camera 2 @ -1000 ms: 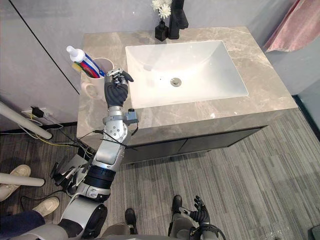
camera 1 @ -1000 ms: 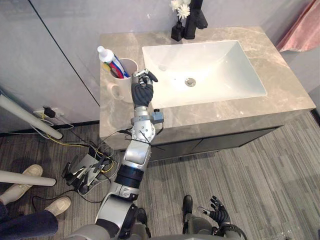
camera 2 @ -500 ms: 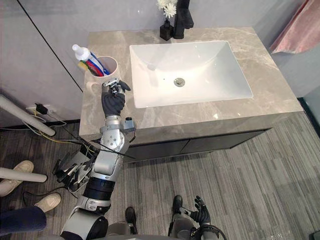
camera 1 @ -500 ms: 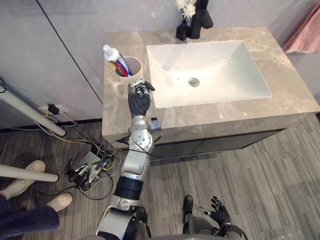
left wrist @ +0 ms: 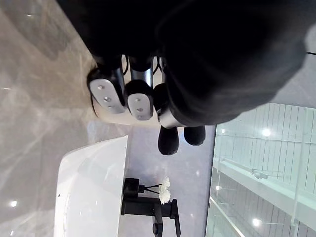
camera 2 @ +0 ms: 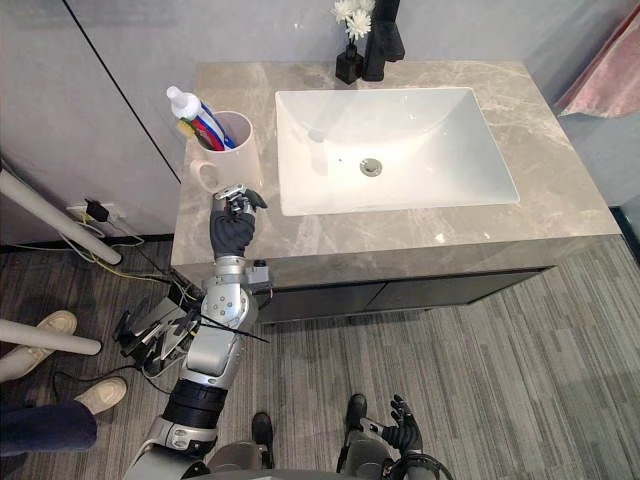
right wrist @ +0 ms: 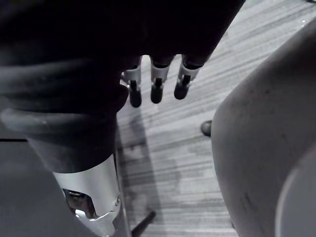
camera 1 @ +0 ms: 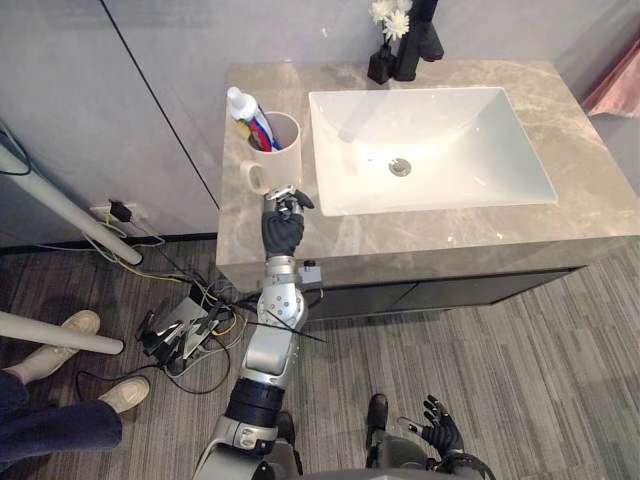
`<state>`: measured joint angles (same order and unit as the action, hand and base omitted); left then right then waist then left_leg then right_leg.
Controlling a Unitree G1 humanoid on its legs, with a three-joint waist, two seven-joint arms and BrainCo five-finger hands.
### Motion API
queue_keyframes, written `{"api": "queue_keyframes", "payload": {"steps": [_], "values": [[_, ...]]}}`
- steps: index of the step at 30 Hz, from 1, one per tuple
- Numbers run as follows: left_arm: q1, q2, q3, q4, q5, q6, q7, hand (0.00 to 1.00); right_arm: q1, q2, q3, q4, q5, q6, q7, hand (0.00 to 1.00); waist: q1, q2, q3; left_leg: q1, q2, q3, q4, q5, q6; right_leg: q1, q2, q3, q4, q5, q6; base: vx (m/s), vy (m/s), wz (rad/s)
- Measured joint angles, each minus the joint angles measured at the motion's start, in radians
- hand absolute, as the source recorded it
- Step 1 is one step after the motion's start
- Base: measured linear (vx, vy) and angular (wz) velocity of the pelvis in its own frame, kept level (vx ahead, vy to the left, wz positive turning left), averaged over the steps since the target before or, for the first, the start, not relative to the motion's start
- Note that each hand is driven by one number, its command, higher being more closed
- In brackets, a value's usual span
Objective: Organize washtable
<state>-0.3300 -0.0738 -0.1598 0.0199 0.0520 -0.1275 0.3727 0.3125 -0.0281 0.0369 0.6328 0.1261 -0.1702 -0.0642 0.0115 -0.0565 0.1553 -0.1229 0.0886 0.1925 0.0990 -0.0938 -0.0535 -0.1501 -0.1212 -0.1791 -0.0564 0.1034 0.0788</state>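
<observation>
A beige mug [camera 1: 277,152] stands on the marble washtable [camera 1: 480,225] at the left of the white sink [camera 1: 450,150]. It holds a toothpaste tube [camera 1: 243,108] and coloured brushes. My left hand [camera 1: 283,218] hovers over the counter just in front of the mug, apart from it, with its fingers [left wrist: 106,94] curled and holding nothing. A black faucet [camera 1: 418,40] and a small black vase of white flowers [camera 1: 383,55] stand behind the sink. My right hand [camera 1: 438,437] hangs low over the floor, its fingers [right wrist: 156,91] relaxed.
A pink towel [camera 1: 612,88] hangs at the right. On the floor at the left lie a power strip with cables [camera 1: 178,335], white poles [camera 1: 50,332] and a person's shoes [camera 1: 62,335]. A grey wall panel borders the counter's left side.
The camera has shifted. Relative to the mug, my left hand has drawn back from beside its rim toward the counter's front edge, still curled. The right hand has not moved.
</observation>
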Motion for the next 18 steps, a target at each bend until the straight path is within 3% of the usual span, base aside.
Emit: {"api": "queue_keyframes", "payload": {"steps": [10,18], "values": [[-0.137,0.059,0.034,0.064,0.028,0.017,0.025,1.00,0.001,0.003,0.005,-0.008,0.003,0.000,0.001,0.00,-0.004,-0.019,0.011,-0.036,0.000,0.001,0.016,0.000,0.000,-0.032,0.001,0.004,0.003,0.003,-0.003,0.00,0.000,0.00],[-0.202,0.098,0.133,0.120,0.080,0.083,0.065,1.00,0.000,0.004,0.021,-0.031,0.003,-0.001,0.003,0.00,-0.023,-0.034,0.035,-0.047,0.002,0.008,0.026,-0.001,-0.001,-0.047,0.004,0.015,0.009,0.007,-0.009,-0.02,-0.004,-0.03]]}}
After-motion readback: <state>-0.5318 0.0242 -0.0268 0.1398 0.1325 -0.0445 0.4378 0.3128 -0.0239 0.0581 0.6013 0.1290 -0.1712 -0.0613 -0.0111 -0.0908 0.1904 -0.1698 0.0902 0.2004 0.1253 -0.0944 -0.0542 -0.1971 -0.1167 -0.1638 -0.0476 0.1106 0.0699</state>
